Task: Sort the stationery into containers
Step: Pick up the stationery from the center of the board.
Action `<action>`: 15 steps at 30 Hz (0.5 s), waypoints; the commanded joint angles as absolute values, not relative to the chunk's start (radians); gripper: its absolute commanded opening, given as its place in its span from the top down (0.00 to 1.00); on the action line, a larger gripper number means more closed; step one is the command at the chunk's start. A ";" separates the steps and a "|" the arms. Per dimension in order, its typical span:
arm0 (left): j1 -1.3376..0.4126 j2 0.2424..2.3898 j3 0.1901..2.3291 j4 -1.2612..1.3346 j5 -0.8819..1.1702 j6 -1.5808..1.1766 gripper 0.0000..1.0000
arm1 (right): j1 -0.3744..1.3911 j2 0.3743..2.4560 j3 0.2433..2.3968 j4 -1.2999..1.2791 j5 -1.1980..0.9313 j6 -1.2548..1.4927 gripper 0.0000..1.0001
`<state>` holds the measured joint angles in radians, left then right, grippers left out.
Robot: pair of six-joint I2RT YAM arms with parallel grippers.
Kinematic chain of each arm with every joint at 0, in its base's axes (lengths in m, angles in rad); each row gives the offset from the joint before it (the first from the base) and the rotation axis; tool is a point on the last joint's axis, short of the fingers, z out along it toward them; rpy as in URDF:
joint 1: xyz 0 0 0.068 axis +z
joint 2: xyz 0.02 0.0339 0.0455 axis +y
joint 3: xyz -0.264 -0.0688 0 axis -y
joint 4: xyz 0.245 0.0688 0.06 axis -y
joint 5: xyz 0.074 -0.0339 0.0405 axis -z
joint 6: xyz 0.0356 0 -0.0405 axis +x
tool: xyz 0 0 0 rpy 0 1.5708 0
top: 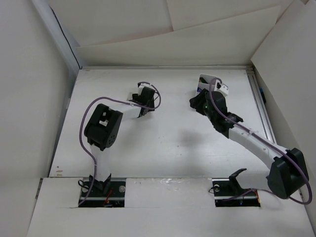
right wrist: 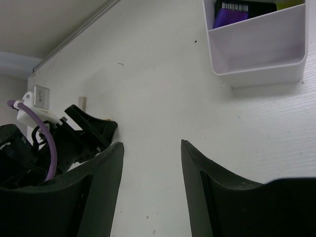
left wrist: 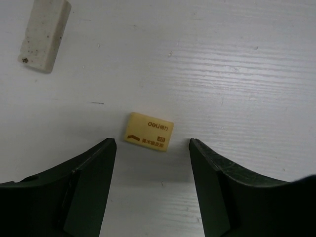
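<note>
The white box (right wrist: pixel 256 74) sits on the table (left wrist: pixel 247 74) at its far right, just ahead of the right arm. From the right wrist camera two of its compartments can be made out. The nearer one shows only its bare white floor and walls. The one behind it holds a purple marker (right wrist: pixel 229 12) with a barcode label on a black part (only its end is in view), and beside it a yellow-green strip (right wrist: pixel 289 4) too cropped to identify. The rest of the box runs out of the picture.

The right gripper (right wrist: pixel 151 144) has its two dark fingers spread apart with bare table between them. It is short of the box and to the box's left, touching nothing.

The left gripper (left wrist: pixel 151 144) is likewise spread wide, low over the table. A small yellow eraser (left wrist: pixel 148 131) with brown printing lies flat on the table just ahead of the fingertips, roughly centred in the gap and slightly skewed; neither finger touches it. Farther off, toward the upper left of that view, lies an off-white block (left wrist: pixel 44 34), speckled and scuffed, well apart from the eraser. Both lie on the left half of the table, well away from the box.
</note>
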<state>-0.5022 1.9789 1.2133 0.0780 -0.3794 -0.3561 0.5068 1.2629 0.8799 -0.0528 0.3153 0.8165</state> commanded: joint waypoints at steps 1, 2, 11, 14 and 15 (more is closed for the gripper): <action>-0.488 2.002 1.246 0.057 -0.402 -0.337 0.43 | 0.499 1.226 0.867 -0.003 0.305 0.821 0.44; -0.488 2.002 1.246 0.057 -0.402 -0.337 0.43 | 0.499 1.226 0.867 -0.003 0.316 0.821 0.44; -0.488 2.023 1.302 0.044 -0.402 -0.328 0.67 | 0.499 1.207 0.867 -0.003 0.308 0.821 0.45; -0.488 1.993 1.287 0.057 -0.391 -0.328 0.77 | 0.488 1.207 0.858 -0.003 0.298 0.821 0.45; -0.488 1.980 1.264 0.067 -0.376 -0.328 0.77 | 0.488 1.207 0.857 -0.003 0.313 0.821 0.45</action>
